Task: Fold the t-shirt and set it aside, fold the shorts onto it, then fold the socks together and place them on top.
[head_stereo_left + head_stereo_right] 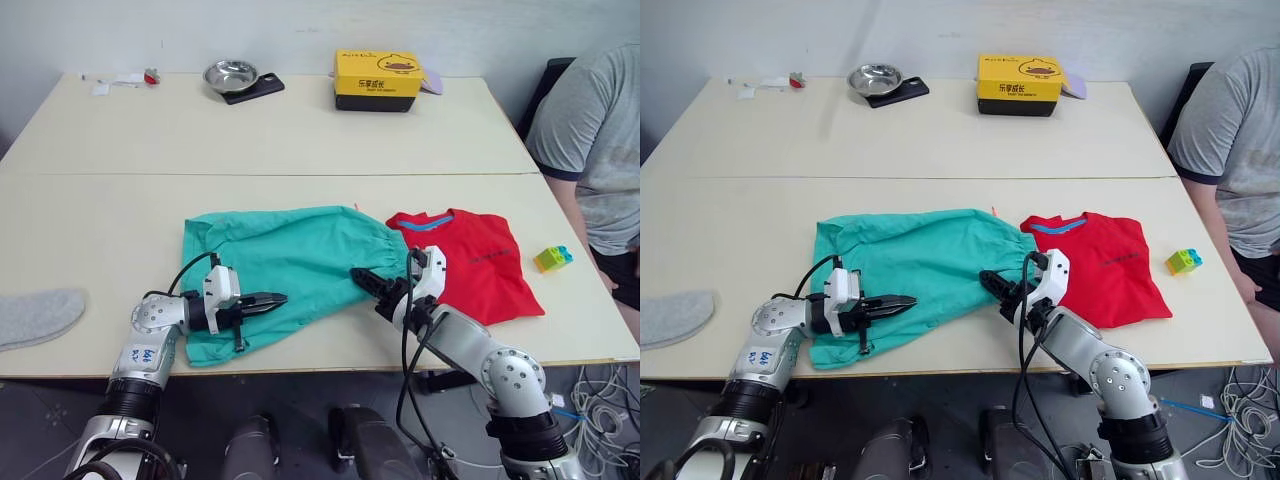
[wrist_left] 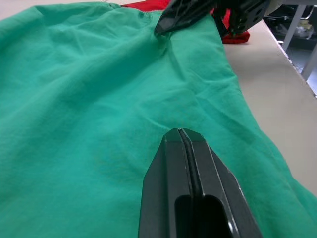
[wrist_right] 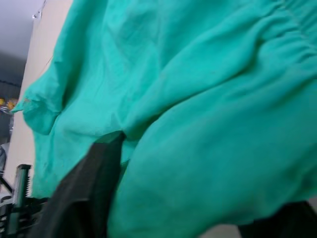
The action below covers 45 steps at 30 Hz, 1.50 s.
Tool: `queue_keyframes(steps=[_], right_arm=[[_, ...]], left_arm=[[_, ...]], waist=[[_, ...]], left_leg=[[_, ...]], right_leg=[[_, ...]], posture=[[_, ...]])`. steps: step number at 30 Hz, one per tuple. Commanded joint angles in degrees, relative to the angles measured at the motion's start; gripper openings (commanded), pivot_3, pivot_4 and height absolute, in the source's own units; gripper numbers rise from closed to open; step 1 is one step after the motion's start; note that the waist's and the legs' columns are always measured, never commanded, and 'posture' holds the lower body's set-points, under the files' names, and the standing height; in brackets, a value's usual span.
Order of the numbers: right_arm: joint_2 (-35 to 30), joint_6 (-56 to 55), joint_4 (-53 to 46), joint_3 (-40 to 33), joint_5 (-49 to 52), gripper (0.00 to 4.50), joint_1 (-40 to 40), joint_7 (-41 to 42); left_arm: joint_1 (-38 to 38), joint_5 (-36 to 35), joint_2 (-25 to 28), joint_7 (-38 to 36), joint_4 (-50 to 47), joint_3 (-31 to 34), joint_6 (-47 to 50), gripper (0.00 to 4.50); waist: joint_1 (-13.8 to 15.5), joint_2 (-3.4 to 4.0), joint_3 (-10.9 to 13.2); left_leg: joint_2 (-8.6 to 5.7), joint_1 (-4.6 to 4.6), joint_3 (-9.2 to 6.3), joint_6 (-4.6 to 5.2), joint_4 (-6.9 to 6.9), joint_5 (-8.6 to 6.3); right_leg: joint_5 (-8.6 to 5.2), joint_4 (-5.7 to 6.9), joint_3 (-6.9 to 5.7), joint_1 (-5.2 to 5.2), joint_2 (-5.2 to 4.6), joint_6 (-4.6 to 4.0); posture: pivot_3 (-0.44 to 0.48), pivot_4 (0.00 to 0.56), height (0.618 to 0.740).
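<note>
The near half of the table is mostly taken by the shorts spread across its middle and the folded t-shirt touching them on the robot's right. Between the shorts and a grey sock at the left edge lies a wide bare strip. A small toy block sits just right of the t-shirt, leaving little room there, and a person sits close against that edge. The far half is broad and open; a steel bowl on a dark pad, a yellow box and small bits line the back edge.
</note>
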Motion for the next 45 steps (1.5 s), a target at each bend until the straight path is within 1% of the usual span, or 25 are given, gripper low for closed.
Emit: queue_keyframes(steps=[1,5,6,11,18,21,22,25,27,28,31,34,36,40,45], right_arm=[[0.83,-0.35,-2.2,-0.46,-5.72,1.47,-1.35,6.65],[-1.79,-1.51,-5.07,1.07,-16.22,0.07,-2.07,14.73],[-2.31,-2.28,-5.77,1.12,-18.86,0.02,-2.14,16.38],[-3.08,-5.86,-8.37,-1.2,-27.87,0.02,-1.94,20.89],[-7.39,-7.51,-10.25,-1.66,-41.26,0.02,-1.99,24.97],[-13.15,-10.13,-10.9,2.08,-51.7,0.02,-4.4,30.14],[-15.68,-11.64,-11.26,4.89,-56.22,0.02,-5.92,32.85],[-19.2,-13.64,-11.53,9.97,-64.84,0.02,-9.2,37.11],[-20.55,-15.2,-11.05,14.48,-70.37,0.02,-13.12,41.51],[-20.55,-15.75,-10.73,16.05,-72.23,0.02,-14.61,43.09],[-17.86,-15.49,-9.48,20.14,-74.5,0.02,-18.6,47.79],[-14.03,-15.09,-7.32,23.47,-75.83,0.02,-21.07,51.56],[-12.38,-14.91,-6.52,24.19,-76.79,0.02,-21.42,53.14],[-10.08,-12.74,-4.2,28.43,-78.89,0.02,-20.91,57.31],[-6.19,-12.5,-0.07,29.05,-82.23,0.02,-20.82,56.69]], left_arm=[[0.25,0.36,0.01,0.8,0.3,0.47,-0.87,0.0],[-1.0,0.43,-0.85,3.94,1.24,1.46,-0.68,0.0],[-1.89,0.43,-1.3,5.33,1.59,1.78,-0.07,0.0],[-5.2,-0.62,-3.55,11.42,1.23,3.41,4.1,0.0],[-7.64,3.32,-5.39,18.39,1.05,1.66,7.59,0.0],[-9.75,5.07,-6.9,21.57,2.26,0.95,9.56,0.0],[-10.49,5.51,-7.27,22.08,2.7,0.55,10.62,0.0],[-11.53,6.36,-7.57,23.01,3.1,-0.28,13.47,0.0],[-11.64,7.19,-7.25,23.64,2.91,-0.8,15.17,0.0],[-11.56,7.52,-7.11,23.87,2.76,-0.91,15.81,0.0],[-9.84,8.13,-6.03,24.88,1.71,-0.3,18.18,0.0],[-7.53,7.77,-5.09,25.38,-0.69,0.32,20.3,0.0],[-6.49,7.54,-4.77,25.63,-2.19,0.41,21.26,0.0],[-3.72,6.54,-4.08,26.44,-5.49,1.72,22.48,0.0],[-0.14,4.42,-3.05,25.96,-10.74,3.86,24.06,0.0]], waist=[[0.0,0.11,-0.03],[0.1,0.19,-0.03],[0.14,0.2,-0.02],[0.28,0.2,-0.02],[0.36,0.2,-0.02],[0.34,0.26,0.02],[0.27,0.26,0.03],[0.08,0.27,0.03],[0.08,0.27,0.03],[0.06,0.28,0.04],[0.06,0.29,0.03],[0.02,0.29,0.03],[0.04,0.29,0.03],[-0.03,0.3,-0.02],[-0.19,0.3,-0.03]], left_leg=[[0.0,-0.01,0.0,0.0,-0.02,0.0],[0.0,-0.03,-0.02,-0.03,-0.04,-0.02],[0.0,-0.03,-0.02,-0.03,-0.04,-0.02],[-0.03,-0.09,-0.05,-0.02,-0.01,0.0],[-0.09,-0.13,-0.02,-0.23,-0.02,0.12],[-0.09,-0.13,0.01,-0.25,-0.02,0.12],[-0.11,-0.13,0.04,-0.24,-0.01,0.13],[-0.09,-0.1,0.09,-0.24,-0.01,0.14],[-0.02,-0.1,0.07,-0.41,-0.03,0.17],[-0.02,-0.1,0.1,-0.45,-0.06,0.19],[0.02,-0.11,0.17,-0.54,-0.06,0.23],[0.04,-0.07,0.21,-0.56,-0.03,0.24],[0.04,-0.06,0.26,-0.56,-0.02,0.24],[0.01,-0.03,0.29,-0.52,0.01,0.23],[0.05,0.03,0.32,-0.48,0.0,0.19]], right_leg=[[0.01,0.02,-0.01,-0.02,0.0,0.01],[0.0,0.05,-0.05,-0.05,0.02,0.01],[0.0,0.04,-0.05,-0.05,0.01,0.01],[0.06,0.04,-0.08,-0.05,0.01,0.12],[0.07,0.01,-0.08,-0.08,-0.01,0.14],[0.07,0.01,-0.07,-0.1,-0.01,0.14],[0.08,0.01,-0.06,-0.11,-0.03,0.16],[0.09,0.02,-0.06,-0.14,0.0,0.18],[0.09,0.04,-0.09,-0.18,0.07,0.18],[0.08,0.06,-0.08,-0.21,0.07,0.18],[0.07,0.09,-0.06,-0.27,0.08,0.17],[0.07,0.14,-0.04,-0.26,0.07,0.16],[0.08,0.16,0.0,-0.26,0.06,0.15],[0.1,0.16,0.02,-0.25,0.0,0.09],[0.07,0.2,0.03,-0.23,0.01,-0.03]], posture=[[0.0,0.15,0.74],[0.0,0.15,0.74],[0.0,0.15,0.74],[0.0,0.15,0.74],[0.0,0.15,0.74],[0.0,0.15,0.74],[0.0,0.15,0.74],[0.0,0.15,0.74],[0.0,0.15,0.74],[0.0,0.15,0.74],[0.0,0.15,0.74],[0.0,0.15,0.74],[0.0,0.15,0.74],[0.0,0.15,0.74],[0.0,0.15,0.74]])
